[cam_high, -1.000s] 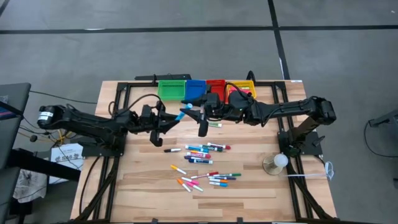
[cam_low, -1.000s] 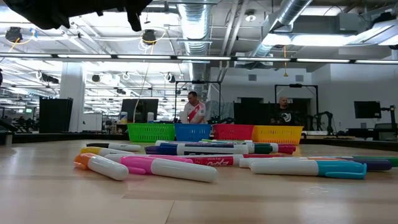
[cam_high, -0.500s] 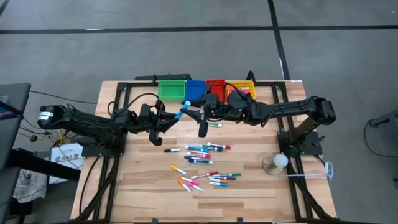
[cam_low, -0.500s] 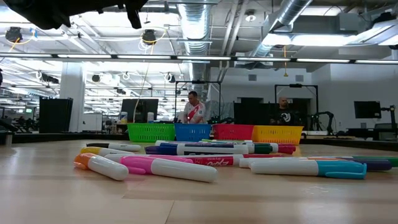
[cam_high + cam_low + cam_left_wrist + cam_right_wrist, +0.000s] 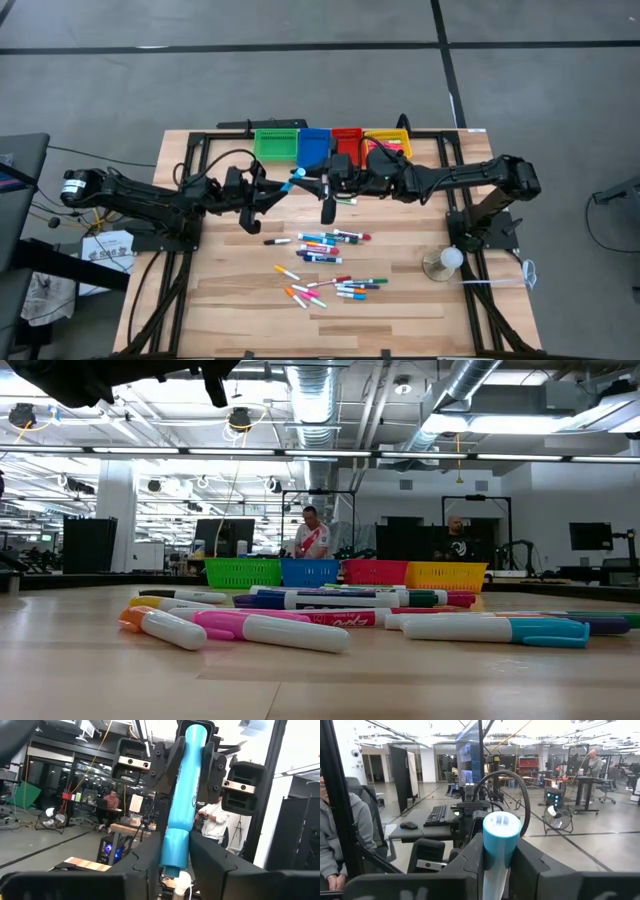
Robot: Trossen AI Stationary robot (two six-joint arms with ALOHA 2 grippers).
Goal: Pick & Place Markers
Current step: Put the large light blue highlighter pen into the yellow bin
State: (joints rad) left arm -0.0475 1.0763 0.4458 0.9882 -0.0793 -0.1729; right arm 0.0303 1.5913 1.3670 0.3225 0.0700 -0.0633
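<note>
Marker [image 5: 297,180], blue, held in air just in front of blue bin [image 5: 314,143], between both grippers. Left gripper [image 5: 175,865] jaws pinching lower barrel; right gripper [image 5: 497,862] jaws pinching opposite end. Judged light, rigid, smooth; mid-barrel grip safest. Remaining markers [image 5: 325,262] scattered on counter [image 5: 230,300] nearer front.

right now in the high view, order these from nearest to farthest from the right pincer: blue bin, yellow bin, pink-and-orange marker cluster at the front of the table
1. The blue bin, just behind the right pincer, in the back row.
2. The yellow bin, at the right end of that row.
3. The pink-and-orange marker cluster, far forward near the table's front edge.
</note>
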